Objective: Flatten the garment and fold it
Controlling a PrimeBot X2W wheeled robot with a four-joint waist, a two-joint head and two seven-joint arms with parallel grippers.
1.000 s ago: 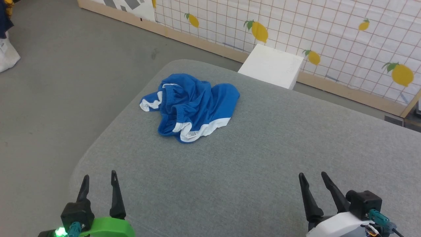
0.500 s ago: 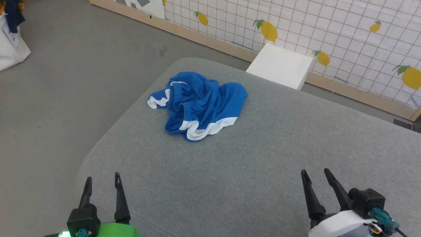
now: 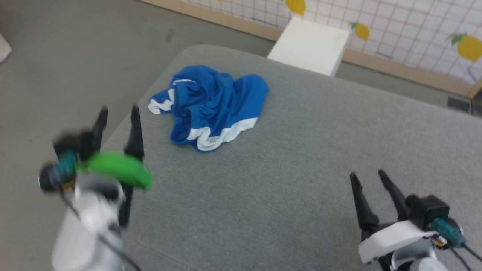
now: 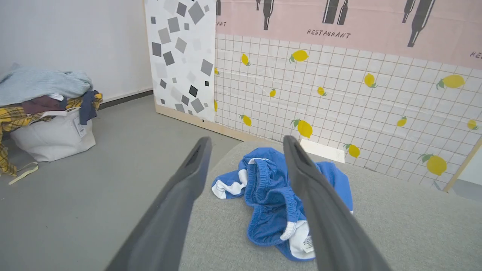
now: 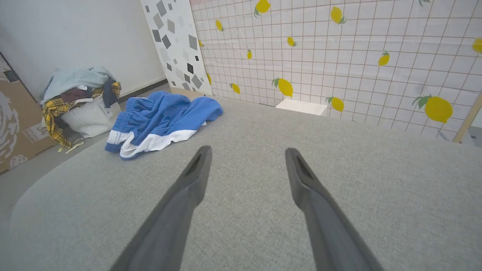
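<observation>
Garment: a crumpled blue heap with white trim bands, lying on the grey cushioned surface near its far left corner, neither flattened nor folded. The elastic waistband is bunched on top and a small white tag shows at the near hem. Left gripper: raised over the left edge of the surface, blurred in the head view, fingers spread, holding nothing. It is near the heap on its left, not touching. In the left wrist view the heap lies beyond the two fingers, and the right-hand finger covers part of the cloth. Right gripper: low at the near right, well apart from the garment, fingers spread and empty over bare grey cover. Bare cover lies between each gripper and the heap. Surroundings: a white block beyond the far edge, before the lemon-print grid wall; grey floor to the left; a white bag piled with mixed clothes on that floor, well apart; a cardboard box beside the bag.
</observation>
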